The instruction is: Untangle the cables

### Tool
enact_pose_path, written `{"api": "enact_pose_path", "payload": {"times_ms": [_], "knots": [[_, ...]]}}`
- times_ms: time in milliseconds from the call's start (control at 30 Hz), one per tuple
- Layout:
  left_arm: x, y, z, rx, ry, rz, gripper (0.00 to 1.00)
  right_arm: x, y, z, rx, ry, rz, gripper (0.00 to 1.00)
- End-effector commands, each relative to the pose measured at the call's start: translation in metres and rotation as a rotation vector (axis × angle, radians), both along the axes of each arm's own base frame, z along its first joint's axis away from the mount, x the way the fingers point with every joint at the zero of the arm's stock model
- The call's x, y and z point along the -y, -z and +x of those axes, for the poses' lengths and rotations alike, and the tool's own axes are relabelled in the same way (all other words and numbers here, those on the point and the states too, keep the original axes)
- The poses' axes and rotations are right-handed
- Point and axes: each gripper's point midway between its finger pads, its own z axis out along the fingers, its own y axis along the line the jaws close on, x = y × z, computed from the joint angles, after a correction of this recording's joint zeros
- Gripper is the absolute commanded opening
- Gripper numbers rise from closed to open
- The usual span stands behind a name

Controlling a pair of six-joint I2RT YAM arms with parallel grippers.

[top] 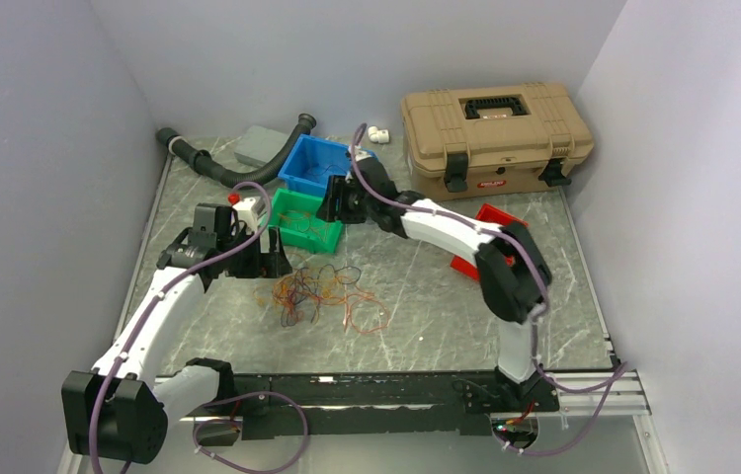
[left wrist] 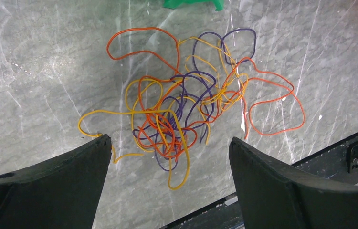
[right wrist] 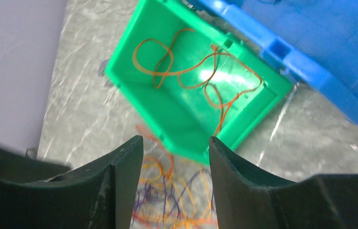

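Two robot arms are bolted at the near edge of a marbled grey table. One loose tangle of thin cables is seen on the bare tabletop just beyond them, left of centre. Orange, yellow and dark purple strands are knotted together, too many to count. No single direction is held by the loops. The heap is spread wider from left to right than from near to far, with the tightest knot toward its left.

The left gripper is poised above that knot, its jaws spread wide and nothing held. The heap's left edge is partly hidden by it in the overhead view.

Just behind the tangle one green bin is found, with a few orange strands lying looped inside. The right gripper is held over its near wall, jaws partly apart and nothing clamped.

One blue bin touches the green one behind. One red bin is half covered by the right arm. Farthest back lie one black corrugated hose, one grey box and one tan case.
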Motion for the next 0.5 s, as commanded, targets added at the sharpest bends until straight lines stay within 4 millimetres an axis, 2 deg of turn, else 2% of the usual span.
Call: {"api": "enact_pose_path", "payload": {"times_ms": [0,33,167,200,333,467], "knots": [[-0.001,-0.002,0.005,0.020,0.013,0.018,0.95,0.032,-0.050,-0.032,0.110,-0.063,-0.007,0.59],[-0.001,-0.001,0.005,0.017,0.013,0.020,0.95,0.041,-0.046,-0.040,0.108,-0.071,-0.033,0.63],[-0.007,0.002,0.006,0.013,-0.002,0.075,0.93,0.084,-0.026,-0.076,0.089,-0.088,-0.164,0.89],[-0.008,0.000,0.007,0.019,-0.011,0.094,0.93,0.094,-0.021,-0.085,0.078,-0.088,-0.189,0.92],[-0.009,-0.011,0.009,0.064,-0.026,0.142,0.96,0.126,-0.005,-0.117,0.047,-0.064,-0.237,0.97],[-0.004,-0.023,0.011,0.088,-0.045,0.218,0.99,0.138,0.012,-0.141,0.014,-0.064,-0.241,0.97]]}}
